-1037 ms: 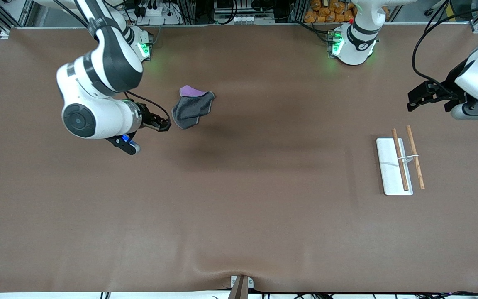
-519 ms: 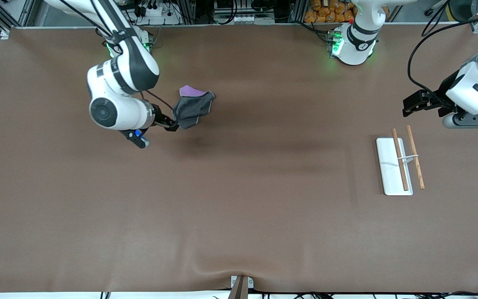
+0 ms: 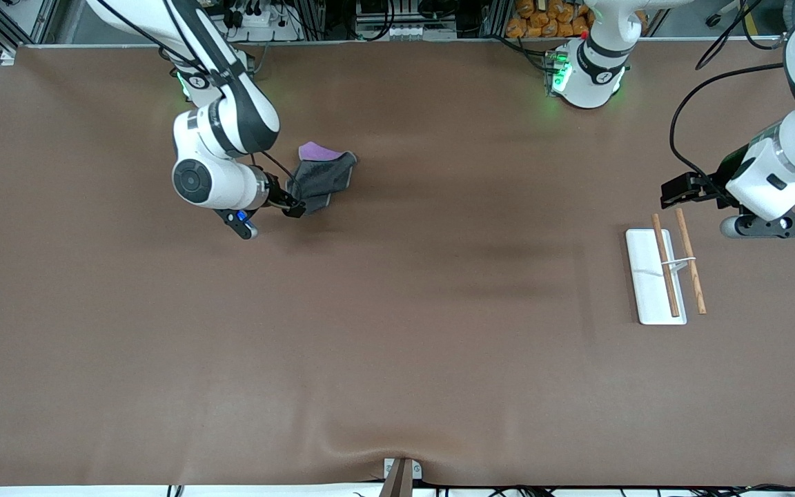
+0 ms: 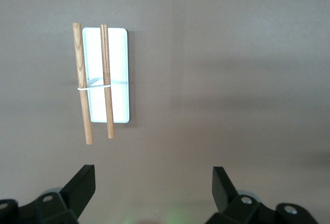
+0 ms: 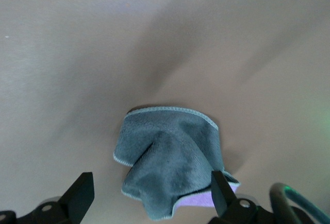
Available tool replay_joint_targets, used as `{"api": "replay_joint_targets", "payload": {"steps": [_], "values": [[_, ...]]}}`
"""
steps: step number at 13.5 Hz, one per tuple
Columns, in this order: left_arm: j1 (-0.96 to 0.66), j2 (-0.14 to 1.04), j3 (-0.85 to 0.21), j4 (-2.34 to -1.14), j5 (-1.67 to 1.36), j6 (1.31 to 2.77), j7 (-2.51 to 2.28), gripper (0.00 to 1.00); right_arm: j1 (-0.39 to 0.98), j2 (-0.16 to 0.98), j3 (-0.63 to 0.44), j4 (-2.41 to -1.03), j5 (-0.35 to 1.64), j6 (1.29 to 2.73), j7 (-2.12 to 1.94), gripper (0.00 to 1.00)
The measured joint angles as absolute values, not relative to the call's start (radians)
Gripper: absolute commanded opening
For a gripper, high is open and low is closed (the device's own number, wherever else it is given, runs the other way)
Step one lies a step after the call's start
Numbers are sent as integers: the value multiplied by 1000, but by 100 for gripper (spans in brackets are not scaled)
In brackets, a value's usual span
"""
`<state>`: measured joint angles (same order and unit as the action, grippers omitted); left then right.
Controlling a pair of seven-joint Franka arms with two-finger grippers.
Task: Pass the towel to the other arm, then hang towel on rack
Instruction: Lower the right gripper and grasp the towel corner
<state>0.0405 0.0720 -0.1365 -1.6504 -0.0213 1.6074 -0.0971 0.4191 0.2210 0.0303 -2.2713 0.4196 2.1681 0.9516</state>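
The towel [image 3: 321,181] is dark grey with a purple underside and lies crumpled on the brown table, near the right arm's base. My right gripper [image 3: 292,207] is open at the towel's edge. In the right wrist view the towel [image 5: 172,157] reaches in between the open fingers [image 5: 82,193] of that gripper [image 5: 151,185]. The rack [image 3: 666,273] is a white base plate with two wooden rods, toward the left arm's end. My left gripper [image 3: 677,190] is open and empty over the table beside the rack's farther end. The left wrist view shows the rack [image 4: 105,80] ahead of that gripper [image 4: 152,185].
The brown table mat [image 3: 397,331] stretches wide and bare between the towel and the rack. A small metal bracket [image 3: 401,473] sits at the table's near edge. Cables and equipment line the edge by the arm bases.
My right gripper has moved to the towel's edge and stays open. My left arm has shifted closer to the rack. The towel and rack have not moved.
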Motion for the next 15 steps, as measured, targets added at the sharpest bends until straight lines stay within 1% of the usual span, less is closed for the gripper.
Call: {"api": "replay_joint_targets", "payload": {"steps": [2,3,4,7,12,14,15], "values": [[41,78,-136,-1651,-21,1614,-97,100,419,241,28,-2273,428,2205,952,99],[41,82,-136,-1651,-21,1617,-97,100,416,249,25,-2273,429,2219,952,92],[41,86,-136,-1651,-21,1621,-97,100,409,256,22,-2273,430,2231,952,90],[41,94,-136,-1656,-21,1629,-97,100,381,277,15,-2273,430,2245,952,89],[47,95,-136,-1660,-21,1636,-97,100,394,332,21,-2273,431,2306,952,89],[49,95,-136,-1661,-21,1637,-97,100,404,349,25,-2273,431,2308,952,86],[49,95,-136,-1661,-21,1638,-97,100,409,354,26,-2273,431,2308,952,83]]}}
